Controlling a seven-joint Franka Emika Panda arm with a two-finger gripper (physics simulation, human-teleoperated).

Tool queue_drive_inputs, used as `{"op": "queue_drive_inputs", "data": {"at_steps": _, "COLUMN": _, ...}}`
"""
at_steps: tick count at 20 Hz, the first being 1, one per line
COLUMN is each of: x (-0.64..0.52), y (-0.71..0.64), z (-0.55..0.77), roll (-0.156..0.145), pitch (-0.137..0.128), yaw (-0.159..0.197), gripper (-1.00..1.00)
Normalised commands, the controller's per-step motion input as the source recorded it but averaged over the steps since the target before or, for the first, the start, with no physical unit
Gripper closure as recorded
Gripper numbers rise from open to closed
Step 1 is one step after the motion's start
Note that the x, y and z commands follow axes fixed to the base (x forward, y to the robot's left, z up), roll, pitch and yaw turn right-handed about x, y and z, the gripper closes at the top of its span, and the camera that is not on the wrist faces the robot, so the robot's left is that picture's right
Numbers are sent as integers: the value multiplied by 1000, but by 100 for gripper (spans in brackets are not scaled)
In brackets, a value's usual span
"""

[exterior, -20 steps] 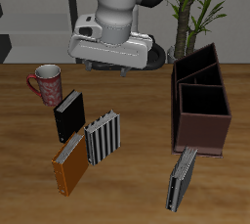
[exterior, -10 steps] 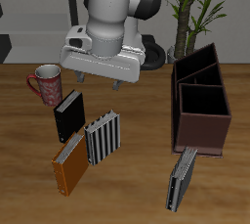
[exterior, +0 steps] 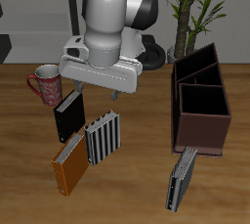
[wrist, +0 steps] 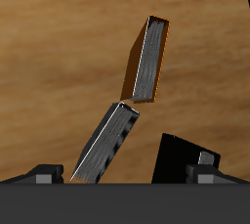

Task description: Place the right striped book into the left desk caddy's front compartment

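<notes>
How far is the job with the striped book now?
Nothing is done yet: the right striped book stands on the table among the other books, and the left desk caddy holds nothing visible. The gripper hangs open above the books. Grasping, carrying and placing in the front compartment remain.

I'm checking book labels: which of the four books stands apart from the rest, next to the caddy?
The thin dark grey book, just in front of the caddy. The other three cluster together near the mug.
</notes>
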Motion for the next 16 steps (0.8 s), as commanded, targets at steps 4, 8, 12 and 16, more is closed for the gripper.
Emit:
{"op": "queue_drive_inputs", "data": {"at_steps": 4, "x": -27, "y": 17, "z": -231, "roll": 25, "pitch": -48, "yaw": -59, "gripper": -100}}
{"op": "queue_drive_inputs", "data": {"at_steps": 8, "x": 60, "y": -151, "z": -230, "roll": -22, "pitch": -25, "yaw": -57, "gripper": -100}}
{"op": "queue_drive_inputs", "data": {"at_steps": 12, "x": -5, "y": -75, "z": -170, "roll": -18, "pitch": -33, "yaw": -66, "gripper": -100}}
{"op": "queue_drive_inputs", "data": {"at_steps": 16, "x": 19, "y": -6, "z": -101, "roll": -4, "pitch": -20, "yaw": -25, "gripper": -100}}
